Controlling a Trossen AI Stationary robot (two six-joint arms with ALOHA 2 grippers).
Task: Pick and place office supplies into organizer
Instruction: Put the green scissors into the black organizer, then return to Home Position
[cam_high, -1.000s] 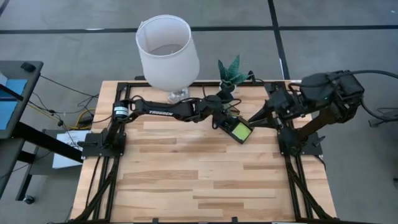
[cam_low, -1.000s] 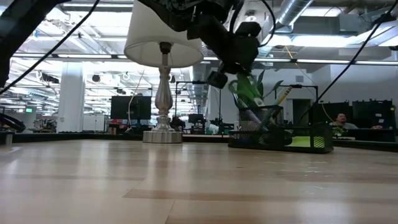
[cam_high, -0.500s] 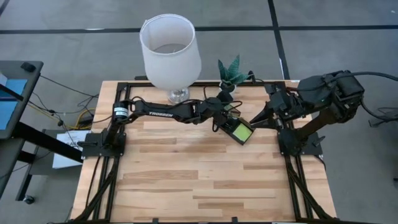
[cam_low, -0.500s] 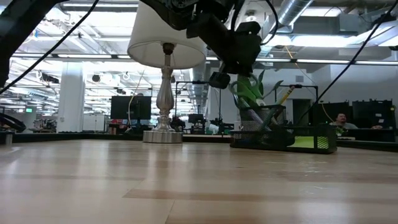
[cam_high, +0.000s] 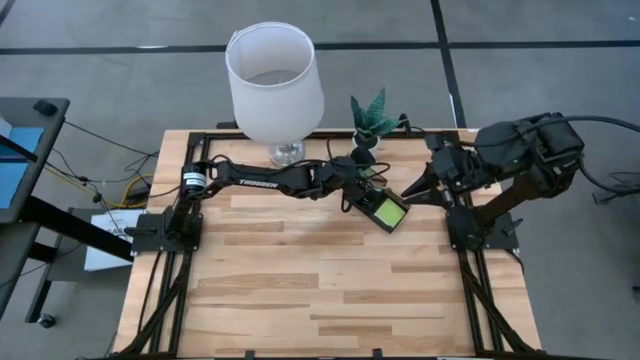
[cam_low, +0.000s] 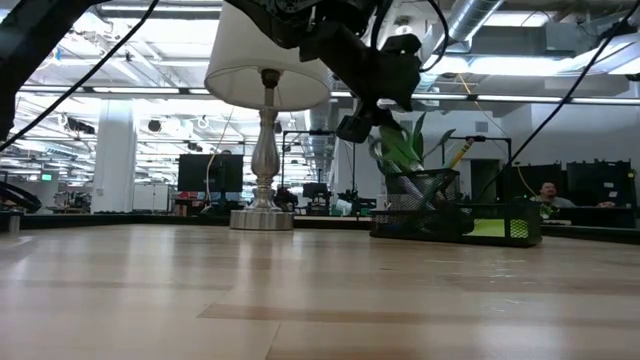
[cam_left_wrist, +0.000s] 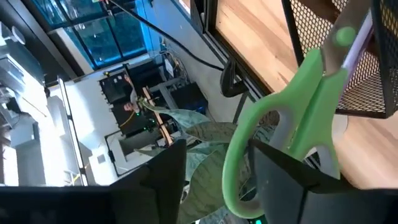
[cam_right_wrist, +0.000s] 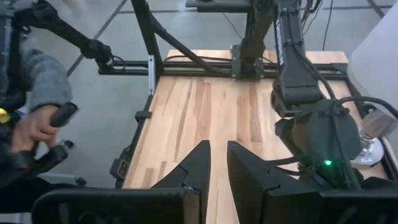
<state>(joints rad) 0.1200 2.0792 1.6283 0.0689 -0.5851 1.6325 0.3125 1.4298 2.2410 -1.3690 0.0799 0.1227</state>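
Scissors (cam_left_wrist: 292, 124) upright in organizer (cam_low: 455, 215), left claw (cam_left_wrist: 217, 180) newly parted (lamp (cam_high: 272, 85) shade shifted slightly)

Table (cam_high: 300, 290) of light wood planks with a smooth, faintly sheened surface, framed in matt black metal rails; lamp (cam_low: 265, 110) with a matt white cloth-like shade and a polished, silvery metal stem and base. Organizer (cam_low: 455, 215) of fine black wire mesh, its perforated wall clear in the left wrist view; scissors (cam_left_wrist: 292, 124) with smooth, glossy green plastic handles. Arms of dark, matt metal and plastic, and the left gripper (cam_left_wrist: 214, 180) fingers (cam_left_wrist: 283, 177) of matt black plastic
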